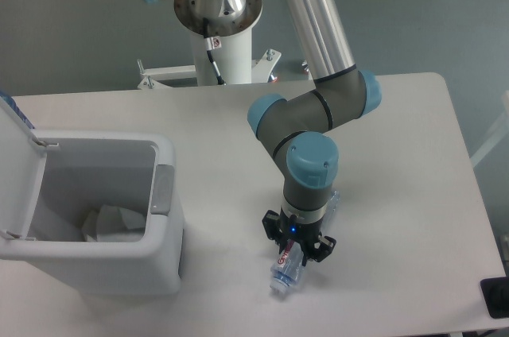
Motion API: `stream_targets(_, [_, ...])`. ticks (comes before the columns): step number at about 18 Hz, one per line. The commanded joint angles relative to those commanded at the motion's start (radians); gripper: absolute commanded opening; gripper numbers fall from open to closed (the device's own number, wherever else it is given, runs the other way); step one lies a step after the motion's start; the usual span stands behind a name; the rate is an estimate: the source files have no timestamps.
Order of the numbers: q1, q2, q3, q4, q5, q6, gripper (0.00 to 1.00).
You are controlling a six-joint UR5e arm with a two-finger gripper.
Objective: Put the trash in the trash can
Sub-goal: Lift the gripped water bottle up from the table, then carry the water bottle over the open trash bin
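1 fixed camera looks steeply down across the table [398, 154] from its front.

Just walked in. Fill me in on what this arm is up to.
The arm is clearing trash into the white trash can, which stands open at the table's left. Something white already lies inside the bin. The claw is down over a crushed clear plastic bottle lying on the table near the front edge, with its fingers close against the bottle's sides. The bottle looks gripped or nearly so, but it is not yet lifted.
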Motion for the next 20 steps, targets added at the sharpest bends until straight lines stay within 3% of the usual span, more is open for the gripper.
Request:
stream_targets(4, [0.012, 0.051, 0.037, 0.005, -0.096, -0.063, 0.5])
stream_targets(9, [0.048, 0.109, 0.153, 0.009, -0.279, -0.233, 0.49])
stream_targets(13, [0.048, 0.138, 0.219, 0.089, -0.38, -0.424, 0.49])
stream_targets(20, [-0.023, 0.229, 0.232, 0.124, -0.446, -0.604, 0.49])
